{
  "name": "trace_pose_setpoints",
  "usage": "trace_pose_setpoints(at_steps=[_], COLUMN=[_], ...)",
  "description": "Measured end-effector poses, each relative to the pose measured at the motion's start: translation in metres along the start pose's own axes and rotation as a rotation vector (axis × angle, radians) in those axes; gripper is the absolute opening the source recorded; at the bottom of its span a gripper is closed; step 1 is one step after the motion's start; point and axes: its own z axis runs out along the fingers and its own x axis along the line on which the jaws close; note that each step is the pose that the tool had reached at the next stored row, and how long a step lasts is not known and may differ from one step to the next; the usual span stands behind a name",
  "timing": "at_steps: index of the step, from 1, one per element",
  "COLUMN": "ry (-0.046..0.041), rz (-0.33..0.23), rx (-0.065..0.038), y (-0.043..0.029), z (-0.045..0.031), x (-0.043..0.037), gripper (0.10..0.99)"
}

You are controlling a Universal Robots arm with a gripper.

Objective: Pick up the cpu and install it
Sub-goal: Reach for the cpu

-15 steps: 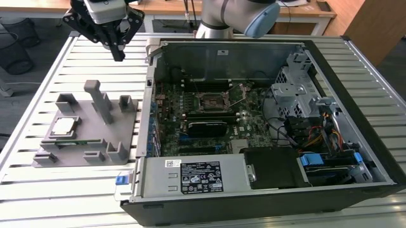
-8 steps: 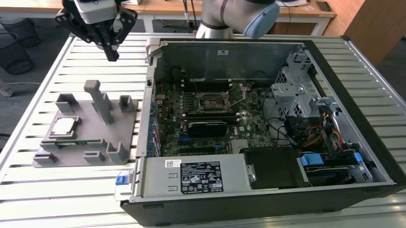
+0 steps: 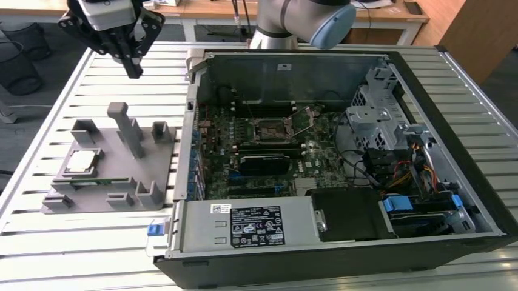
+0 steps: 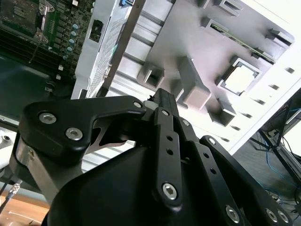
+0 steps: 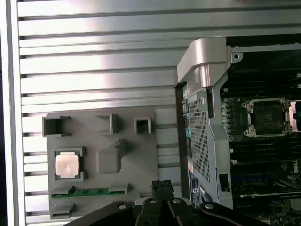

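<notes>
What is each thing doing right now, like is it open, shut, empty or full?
gripper: shut, empty, up above the table.
cpu: lying flat in the grey holder.
socket: open, empty.
computer case: lying down, side open.
memory strip: lying in the holder's slot.

Exterior view looks down obliquely on whole table (image 3: 97, 242); both wrist views (closer) share holder (image 5: 136, 162) w/ it.

Arm (image 3: 301, 23) and gripper (image 3: 132, 70) are cropped by the exterior view's upper edge. In the second wrist view the gripper's body hides much of the table (image 4: 140, 42), and glare washes out the cpu (image 4: 239, 77). The memory strip (image 3: 91, 181) sits half hidden in the holder (image 3: 121, 197).
</notes>
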Motion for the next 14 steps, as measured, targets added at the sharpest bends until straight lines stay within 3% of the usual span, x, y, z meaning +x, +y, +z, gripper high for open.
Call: trace_pose_setpoints(at_steps=[14], ry=[-0.0001], rz=[0.0], rx=[0.0], y=[-0.0014], z=[-0.0002], x=[0.0235], gripper=[0.114])
